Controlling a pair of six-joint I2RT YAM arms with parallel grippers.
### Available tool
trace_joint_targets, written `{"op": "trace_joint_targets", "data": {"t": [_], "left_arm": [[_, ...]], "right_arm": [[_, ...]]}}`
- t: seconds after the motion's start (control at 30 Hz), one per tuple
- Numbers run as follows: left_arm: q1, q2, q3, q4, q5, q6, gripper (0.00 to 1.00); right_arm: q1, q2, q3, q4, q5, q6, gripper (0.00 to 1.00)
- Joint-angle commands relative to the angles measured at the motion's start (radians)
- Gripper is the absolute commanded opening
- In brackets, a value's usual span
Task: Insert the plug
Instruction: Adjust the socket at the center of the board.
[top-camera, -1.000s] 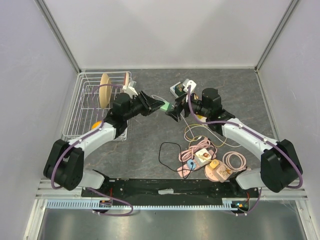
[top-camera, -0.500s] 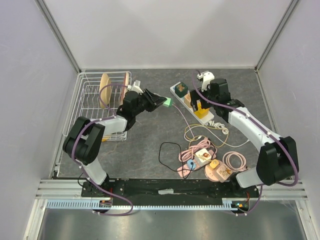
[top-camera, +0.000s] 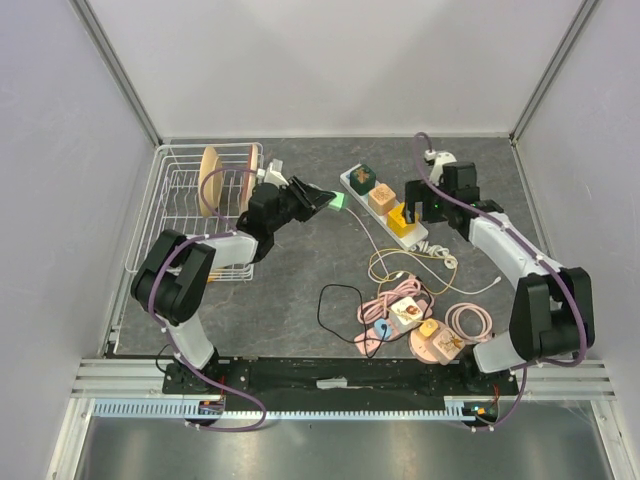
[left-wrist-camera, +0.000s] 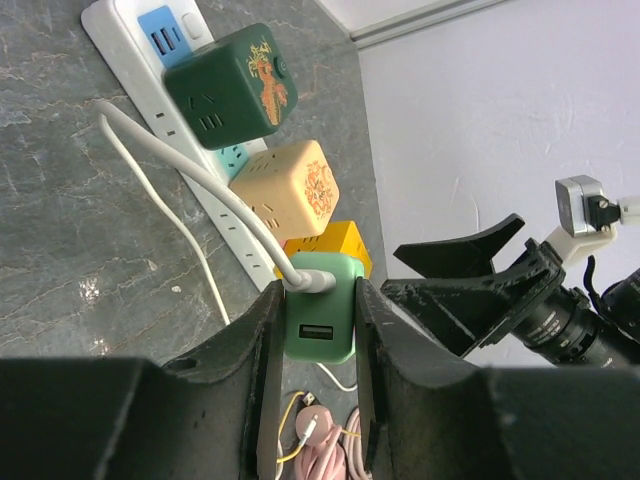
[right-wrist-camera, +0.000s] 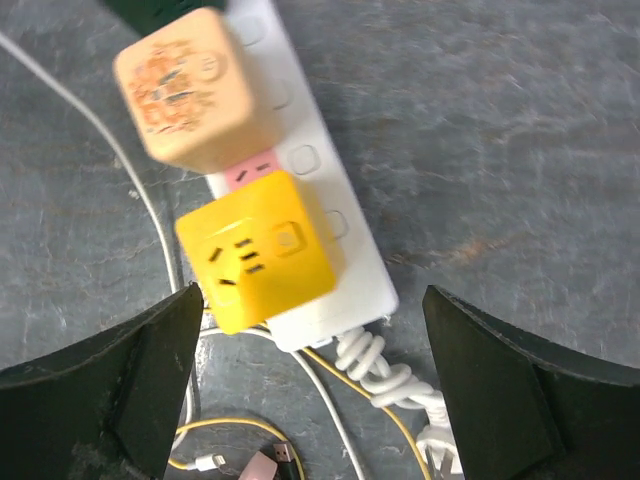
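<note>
Left gripper (left-wrist-camera: 315, 300) is clamped on the mint green plug (left-wrist-camera: 318, 320), one finger on each side face, USB port facing my wrist camera. A white cable (left-wrist-camera: 180, 165) runs out of the plug's top and away across the desk (top-camera: 300, 270). In the top view I see the left gripper (top-camera: 322, 200) holding the plug (top-camera: 338, 202) at about 9 o'clock of the power strip (top-camera: 421, 238), near it but apart from it, so the plug is not in a socket. The strip lies diagonally at 12 to 1 o'clock on the desk and carries three cubes in a row: dark green cube (top-camera: 362, 178) at the far end, beige cube (top-camera: 382, 197) in the middle, yellow cube (top-camera: 401, 220) at the near end. Right gripper (top-camera: 413, 203) sits at 2 o'clock of the yellow cube. In the right wrist view the right gripper (right-wrist-camera: 312, 295) is spread wide and holds nothing, with the yellow cube (right-wrist-camera: 262, 248) and the strip's cord end between its fingers; the beige cube (right-wrist-camera: 190, 85) is blurred. Wire dish rack (top-camera: 160, 220) with a wooden plate (top-camera: 210, 178) stands at 9 to 10 o'clock of the desk. Pile of cables (top-camera: 400, 310) lies at 5 o'clock.
</note>
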Motion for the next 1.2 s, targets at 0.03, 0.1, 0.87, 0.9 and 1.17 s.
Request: {"op": "trace_joint_targets", "data": {"t": [0.03, 0.1, 0.87, 0.9, 1.17], "left_arm": [[-0.023, -0.01, 0.058, 0.029, -0.047, 0.093, 0.02], [-0.036, -0.01, 0.064, 0.015, -0.067, 0.104, 0.02], [-0.173, 0.021, 0.227, -0.121, 0.06, 0.87, 0.02], [-0.173, 0.018, 0.237, -0.155, 0.089, 0.939, 0.02], [-0.173, -0.051, 0.268, -0.339, -0.047, 0.925, 0.02]], "right_arm": [[-0.127, -0.104, -0.088, 0.109, -0.044, 0.252, 0.98], [-0.183, -0.112, -0.138, 0.16, -0.043, 0.333, 0.98], [-0.064, 0.077, -0.287, 0.372, -0.343, 0.637, 0.94], [-0.055, 0.076, -0.284, 0.37, -0.351, 0.63, 0.94], [0.001, -0.005, -0.209, 0.289, -0.298, 0.575, 0.94]]}}
